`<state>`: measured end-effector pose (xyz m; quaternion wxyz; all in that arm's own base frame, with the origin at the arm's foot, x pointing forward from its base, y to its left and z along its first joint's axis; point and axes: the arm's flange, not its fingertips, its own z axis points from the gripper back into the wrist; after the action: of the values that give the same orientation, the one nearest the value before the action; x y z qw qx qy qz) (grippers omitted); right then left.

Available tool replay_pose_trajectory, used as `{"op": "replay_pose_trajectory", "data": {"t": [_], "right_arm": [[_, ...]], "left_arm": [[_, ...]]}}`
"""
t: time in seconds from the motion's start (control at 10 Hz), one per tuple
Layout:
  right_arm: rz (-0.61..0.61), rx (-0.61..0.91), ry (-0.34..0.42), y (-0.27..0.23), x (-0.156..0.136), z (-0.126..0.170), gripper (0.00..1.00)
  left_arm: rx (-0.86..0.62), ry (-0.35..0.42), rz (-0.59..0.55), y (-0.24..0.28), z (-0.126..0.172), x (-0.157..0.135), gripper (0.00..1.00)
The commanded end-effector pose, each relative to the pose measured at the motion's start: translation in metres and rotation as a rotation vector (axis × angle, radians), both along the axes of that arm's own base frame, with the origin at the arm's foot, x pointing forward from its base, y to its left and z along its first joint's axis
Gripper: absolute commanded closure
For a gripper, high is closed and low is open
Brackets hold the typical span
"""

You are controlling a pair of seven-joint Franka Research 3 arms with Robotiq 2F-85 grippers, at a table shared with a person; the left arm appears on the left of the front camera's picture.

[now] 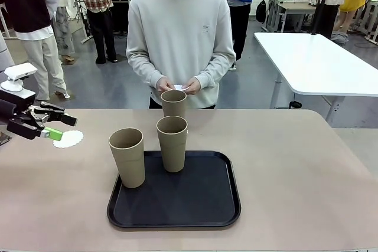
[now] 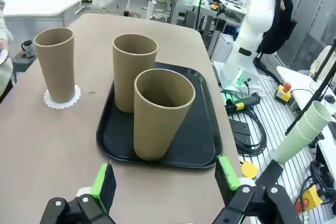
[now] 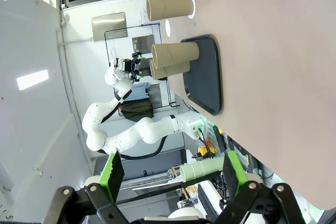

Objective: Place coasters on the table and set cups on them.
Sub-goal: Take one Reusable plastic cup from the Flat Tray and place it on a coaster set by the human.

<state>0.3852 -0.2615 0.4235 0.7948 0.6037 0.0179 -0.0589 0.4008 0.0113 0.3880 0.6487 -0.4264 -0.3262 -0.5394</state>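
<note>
**Q:** State of the tools?

**A:** The left gripper (image 1: 59,127) and right gripper (image 3: 172,170) had their fingers apart, and both were empty.

**Q:** Location of the task items?

**A:** A bare coaster (image 1: 69,140) lay by the table's (image 1: 295,175) left edge. The near cup (image 1: 127,156) and the middle cup (image 1: 172,143) stood on the black tray (image 1: 201,205) by the front edge. The third cup (image 1: 173,103) sat on a second coaster (image 2: 62,100) at the far edge.

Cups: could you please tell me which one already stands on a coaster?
The cup off the tray, on a white coaster; the other two stand on the tray.
</note>
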Motion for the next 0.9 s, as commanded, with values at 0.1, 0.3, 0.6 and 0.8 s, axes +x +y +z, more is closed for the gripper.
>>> {"op": "replay_pose_trajectory", "data": {"t": [0.1,0.3,0.6,0.8], "right_arm": [[0.005,-0.003,0.004,0.001,-0.002,0.0,0.0],[0.005,-0.003,0.004,0.001,-0.002,0.0,0.0],[0.005,-0.003,0.004,0.001,-0.002,0.0,0.0],[0.005,-0.003,0.004,0.001,-0.002,0.0,0.0]], "left_arm": [[-0.038,-0.109,-0.098,-0.011,-0.03,-0.007,0.0],[-0.083,-0.192,-0.122,-0.021,-0.051,-0.011,0.0],[-0.121,-0.183,-0.042,-0.034,-0.079,-0.001,0.0],[-0.126,-0.134,-0.013,-0.046,-0.091,0.007,0.0]]}}
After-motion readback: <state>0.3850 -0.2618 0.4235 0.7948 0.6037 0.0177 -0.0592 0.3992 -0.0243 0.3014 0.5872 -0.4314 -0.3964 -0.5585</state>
